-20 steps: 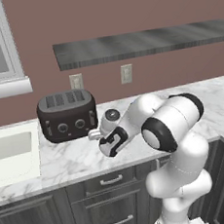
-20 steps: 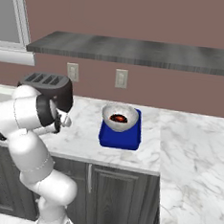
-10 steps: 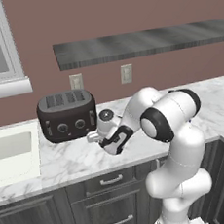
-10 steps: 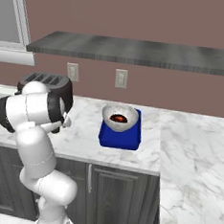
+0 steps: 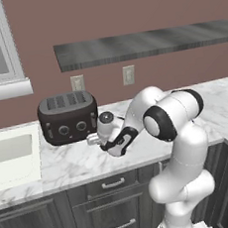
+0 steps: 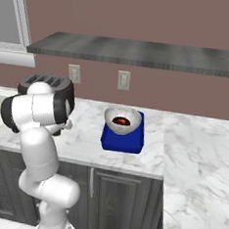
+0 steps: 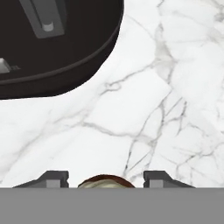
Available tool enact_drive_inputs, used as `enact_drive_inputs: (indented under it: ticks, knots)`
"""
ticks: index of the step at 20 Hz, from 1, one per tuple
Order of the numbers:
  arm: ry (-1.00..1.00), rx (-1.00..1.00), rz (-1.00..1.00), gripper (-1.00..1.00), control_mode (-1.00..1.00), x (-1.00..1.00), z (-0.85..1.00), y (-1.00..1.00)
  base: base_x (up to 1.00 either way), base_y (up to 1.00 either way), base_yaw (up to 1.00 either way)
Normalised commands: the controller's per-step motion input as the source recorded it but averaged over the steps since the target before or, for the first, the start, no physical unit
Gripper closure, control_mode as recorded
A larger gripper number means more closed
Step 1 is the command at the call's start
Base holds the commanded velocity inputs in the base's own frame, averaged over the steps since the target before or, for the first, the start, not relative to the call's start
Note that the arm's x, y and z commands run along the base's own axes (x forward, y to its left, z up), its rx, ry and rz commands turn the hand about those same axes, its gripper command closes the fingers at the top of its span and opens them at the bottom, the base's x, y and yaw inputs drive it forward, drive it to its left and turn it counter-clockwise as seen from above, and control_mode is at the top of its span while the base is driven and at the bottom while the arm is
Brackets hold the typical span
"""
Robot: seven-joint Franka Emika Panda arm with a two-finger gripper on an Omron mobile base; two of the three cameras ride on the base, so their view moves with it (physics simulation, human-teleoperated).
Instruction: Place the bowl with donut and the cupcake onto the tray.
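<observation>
Hand view first: I see my two fingers (image 7: 106, 179) at the bottom edge, set apart, with the cupcake (image 7: 106, 181) sitting between them, its brown top just showing. There is a gap on each side of it, so I cannot tell whether the fingers have a grip on it or merely straddle it. Beyond the tips lies the white marbled surface (image 7: 144, 100), and the dark rounded body of the toaster (image 7: 57, 48) takes up the upper left.

In the left base view, my arm reaches down and left over the surface (image 5: 71, 163), with the hand (image 5: 96, 138) low, just in front of the toaster's (image 5: 68, 117) right end. The fingers themselves are too small there for me to read.

In the right base view, the tray (image 6: 123, 136) lies flat on the surface (image 6: 183, 142), well to the right of the arm. The bowl (image 6: 122, 120) sits on the tray's far half, upright, with the donut (image 6: 121, 121) inside it. The toaster (image 6: 43, 83) stands behind the arm, partly hidden by it. The cupcake is well apart from the tray, over by the toaster.
</observation>
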Motion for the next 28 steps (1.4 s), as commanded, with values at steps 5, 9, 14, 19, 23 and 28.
enact_drive_inputs:
  ticks: [5, 9, 14, 19, 23, 28]
  knots:
    - [-0.06, 0.02, -0.06, 1.00, -1.00, 0.00, 0.54, -0.28, 0.00, 0.00, 0.00]
    - [-0.07, 0.00, -0.12, 1.00, -1.00, -0.01, 0.55, -0.65, 0.00, 0.00, 0.00]
    - [-0.03, 0.00, -0.15, 1.00, -1.00, 0.00, 0.58, -0.71, 0.00, 0.00, 0.00]
    - [0.00, 0.00, -0.16, 1.00, -1.00, 0.00, 0.40, -0.78, 0.00, 0.00, 0.00]
    - [0.00, 0.00, -0.16, 1.00, -1.00, 0.00, 0.17, -0.90, 0.00, 0.00, 0.00]
    - [0.00, 0.00, -0.15, 1.00, -1.00, 0.00, 0.00, -0.99, 0.00, 0.00, 0.00]
